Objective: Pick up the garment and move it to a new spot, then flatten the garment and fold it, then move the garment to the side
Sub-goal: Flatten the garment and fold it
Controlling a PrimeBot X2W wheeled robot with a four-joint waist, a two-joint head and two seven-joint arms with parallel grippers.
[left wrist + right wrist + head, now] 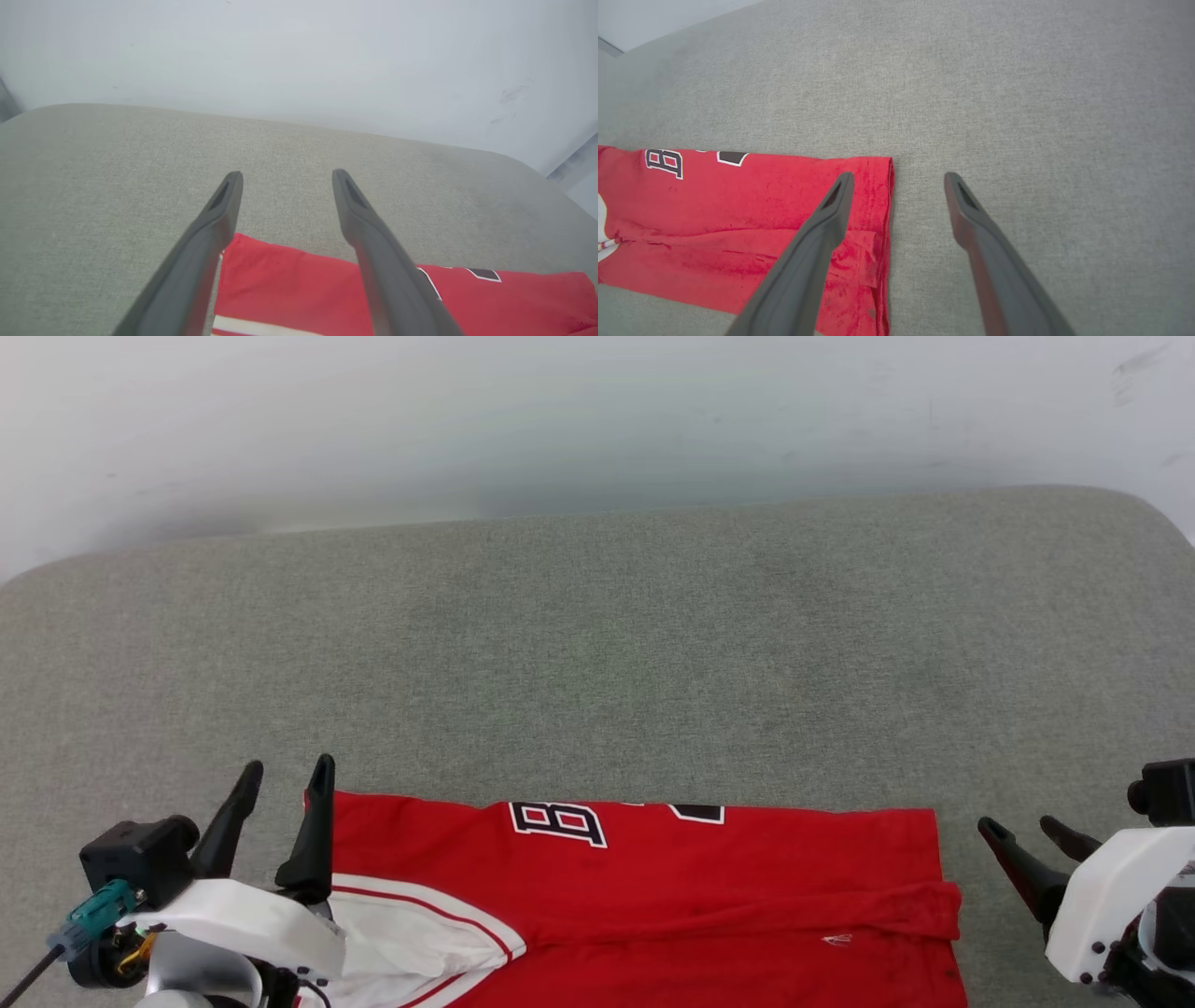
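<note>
The garment (653, 896), a red jersey with a white sleeve and black lettering, lies folded flat on the grey cushioned surface (597, 663) at the head view's bottom edge. My left gripper (285, 779) stands open at its far left corner, one finger over the cloth edge, nothing between its jaws. In the left wrist view the left gripper (286, 176) frames that red corner of the garment (289, 275). My right gripper (1022, 828) is open just off the garment's right edge. In the right wrist view the right gripper (899, 178) straddles the hem of the garment (738, 210), holding nothing.
The grey surface stretches far ahead to a pale wall (597, 420). Its rounded corners show at the back left and back right.
</note>
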